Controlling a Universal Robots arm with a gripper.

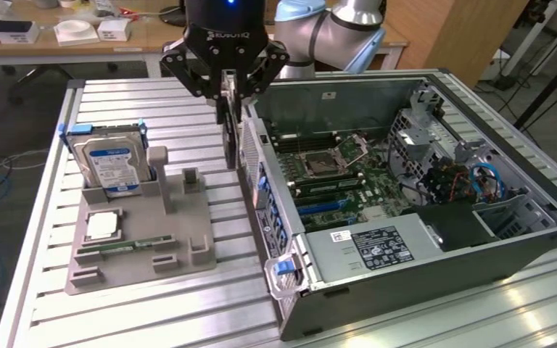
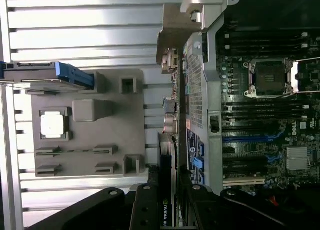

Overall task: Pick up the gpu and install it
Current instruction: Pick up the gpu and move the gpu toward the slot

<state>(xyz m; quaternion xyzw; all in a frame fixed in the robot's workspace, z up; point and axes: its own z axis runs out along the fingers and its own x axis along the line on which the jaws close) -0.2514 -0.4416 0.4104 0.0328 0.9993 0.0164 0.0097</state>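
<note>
The gripper (image 1: 226, 76) pinches the gpu (image 1: 229, 130) edge-on, just outside the computer case (image 1: 405, 272) rear-panel edge, with open room toward the gray fixture (image 1: 141, 226).

Ribbed metal table (image 1: 162, 312) gleams dully; grey plastic holder (image 1: 135, 267) (smooth) looks matt.

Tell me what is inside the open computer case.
A motherboard with an open CPU socket, a labelled power supply and blue cables. Whatever lies beneath the power supply is covered. The gpu, gripped by the end effector, hangs outside the case.
</note>
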